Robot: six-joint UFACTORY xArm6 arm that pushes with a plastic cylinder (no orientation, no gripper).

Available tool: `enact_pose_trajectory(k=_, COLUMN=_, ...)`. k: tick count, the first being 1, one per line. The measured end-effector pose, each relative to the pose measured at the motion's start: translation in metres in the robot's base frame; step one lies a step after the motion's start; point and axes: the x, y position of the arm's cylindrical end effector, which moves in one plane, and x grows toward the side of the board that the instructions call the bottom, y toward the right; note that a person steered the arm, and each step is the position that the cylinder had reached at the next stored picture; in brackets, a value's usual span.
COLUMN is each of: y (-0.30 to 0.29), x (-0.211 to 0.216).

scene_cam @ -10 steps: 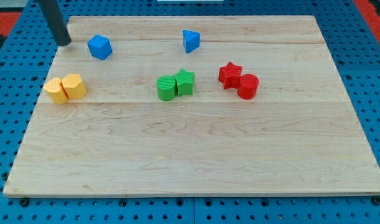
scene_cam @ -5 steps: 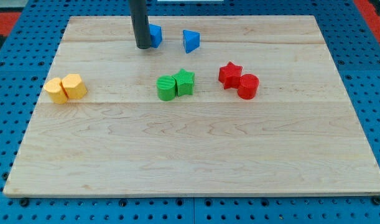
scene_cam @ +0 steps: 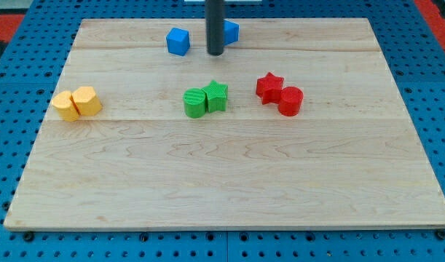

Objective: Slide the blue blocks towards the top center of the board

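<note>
My tip (scene_cam: 215, 53) stands near the worktop's (scene_cam: 229, 182) top center, between the blue cube (scene_cam: 178, 41) at its left and a second blue block (scene_cam: 230, 31) touching the rod; no jaws exist here

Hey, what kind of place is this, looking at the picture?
Probably a robotics lab bench: a wooden board sits on a blue pegboard surface, with small coloured blocks such as a blue cube, and my tip beside it.
</note>
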Motion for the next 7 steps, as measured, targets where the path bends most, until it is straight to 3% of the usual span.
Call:
enact_pose_trajectory(k=1, y=-0.087, x=0.001)
enact_pose_trajectory(k=2, y=-0.093, x=-0.004)
enact_pose_trajectory(k=4, y=-0.039, x=-0.044)
enact_pose_trajectory(k=5, y=-0.065, x=-0.028)
enact_pose_trajectory(k=6, y=-0.095, x=0.050)
enact_pose_trajectory(k=7, y=-0.086, x=0.133)
